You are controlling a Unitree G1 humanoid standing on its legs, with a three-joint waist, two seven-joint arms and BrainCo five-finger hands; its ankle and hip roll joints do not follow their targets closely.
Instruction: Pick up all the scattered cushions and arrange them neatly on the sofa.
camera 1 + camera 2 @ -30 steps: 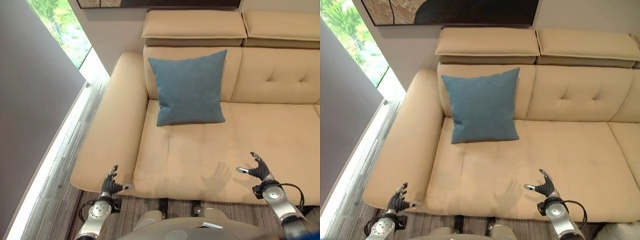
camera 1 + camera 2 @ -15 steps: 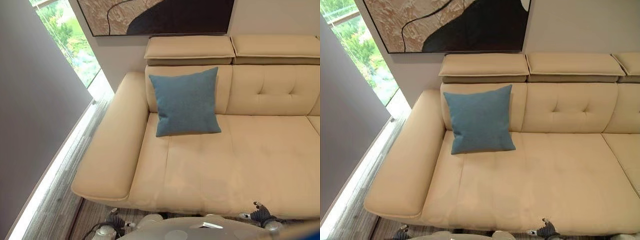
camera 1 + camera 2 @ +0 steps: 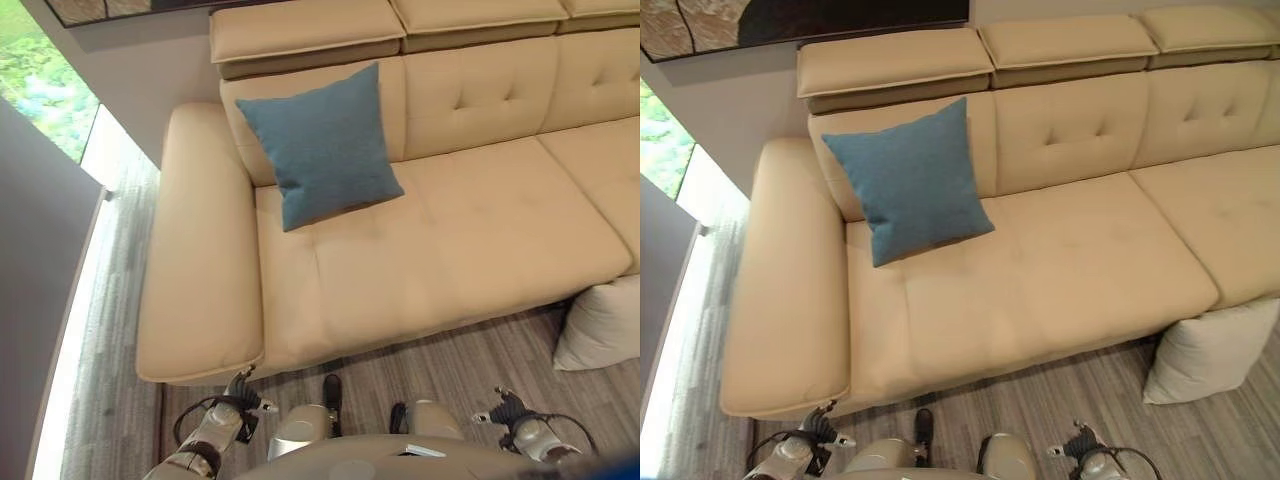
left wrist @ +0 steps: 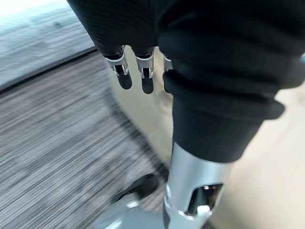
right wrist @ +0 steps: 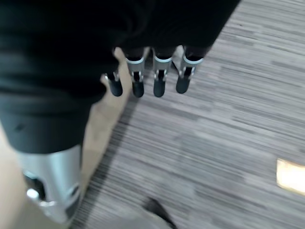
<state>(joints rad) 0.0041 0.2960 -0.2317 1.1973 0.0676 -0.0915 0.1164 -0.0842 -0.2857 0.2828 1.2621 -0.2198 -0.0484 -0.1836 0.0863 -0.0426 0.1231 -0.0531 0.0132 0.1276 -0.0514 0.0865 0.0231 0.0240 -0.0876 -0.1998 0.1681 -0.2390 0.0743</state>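
Two cushions show: a blue cushion [image 3: 322, 148] leans on the beige sofa [image 3: 470, 240] backrest at its left end; a cream cushion [image 3: 1210, 350] lies on the wood floor [image 3: 470, 365] at right. Left hand [image 3: 243, 393] and right hand [image 3: 507, 408] hang low near, fingers [image 5: 159, 86] apart, empty.
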